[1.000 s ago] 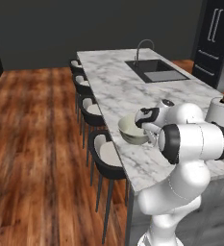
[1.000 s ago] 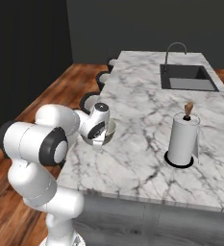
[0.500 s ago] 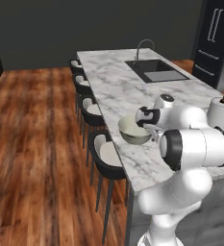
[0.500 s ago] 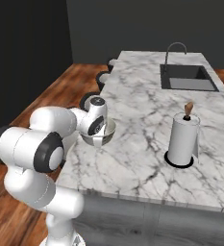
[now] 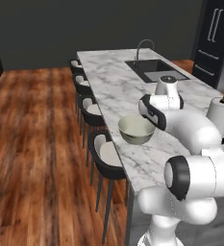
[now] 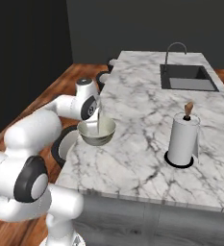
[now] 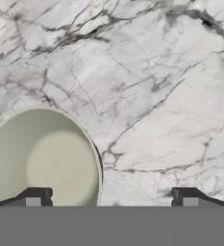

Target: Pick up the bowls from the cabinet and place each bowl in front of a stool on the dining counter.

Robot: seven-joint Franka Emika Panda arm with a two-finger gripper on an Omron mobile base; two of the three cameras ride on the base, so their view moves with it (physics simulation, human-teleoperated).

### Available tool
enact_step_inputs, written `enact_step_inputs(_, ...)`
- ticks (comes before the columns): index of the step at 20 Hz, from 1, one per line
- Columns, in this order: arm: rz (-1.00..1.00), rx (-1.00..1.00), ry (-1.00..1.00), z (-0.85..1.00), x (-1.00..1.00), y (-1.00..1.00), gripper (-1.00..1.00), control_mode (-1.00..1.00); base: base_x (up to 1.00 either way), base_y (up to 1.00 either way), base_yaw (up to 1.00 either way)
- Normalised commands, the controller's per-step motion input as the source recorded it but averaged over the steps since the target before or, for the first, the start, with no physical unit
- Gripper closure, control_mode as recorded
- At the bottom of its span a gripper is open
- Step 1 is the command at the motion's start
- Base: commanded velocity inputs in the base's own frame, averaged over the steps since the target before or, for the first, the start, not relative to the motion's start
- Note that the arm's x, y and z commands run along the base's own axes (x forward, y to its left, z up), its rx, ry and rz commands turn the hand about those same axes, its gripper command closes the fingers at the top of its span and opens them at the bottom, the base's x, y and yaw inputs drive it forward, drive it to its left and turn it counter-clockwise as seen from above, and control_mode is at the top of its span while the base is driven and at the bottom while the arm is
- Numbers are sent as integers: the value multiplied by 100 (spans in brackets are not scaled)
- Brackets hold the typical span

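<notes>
One bowl (image 5: 136, 129), cream with a pale green inside, is sitting upright on the counter (image 5: 118, 81) near its stool-side edge, in front of the nearest stool (image 5: 107, 156). Compared with a second ago, the end effector (image 7: 111, 198) is now standing wide, its two fingertips (image 7: 36, 197) well apart, where before it was narrower around the bowl's rim. In the hand view one fingertip is lying over the bowl's inside and the other over bare marble, so the near rim is falling between them; whether either is touching the rim is not clear. The arm's elbow is also lower and further back in both base views than half a second ago, and the wrist is sitting higher above the bowl. The bowl itself is staying in about the same spot on the marble.

Counts: one bowl, four stools lined up along the counter's left side in the left base view, one black sink (image 5: 156, 70) with one curved tap (image 5: 143, 47), and one white paper towel roll (image 6: 182, 140) standing upright on its dark base, well apart from the bowl. One dark fridge (image 5: 213, 38) is standing at the far right.
</notes>
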Motion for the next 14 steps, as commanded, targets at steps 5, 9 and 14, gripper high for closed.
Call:
enact_step_inputs(5, 6, -2, -1, 46, -100, -9, -100, -100, 0, 0, 0)
enact_step_inputs(9, 23, 0, -4, 48, -100, 0, -100, -100, 0, 0, 0)
enact_step_inputs(14, 33, 0, 0, 39, -100, 0, -100, -100, 0, 0, 0)
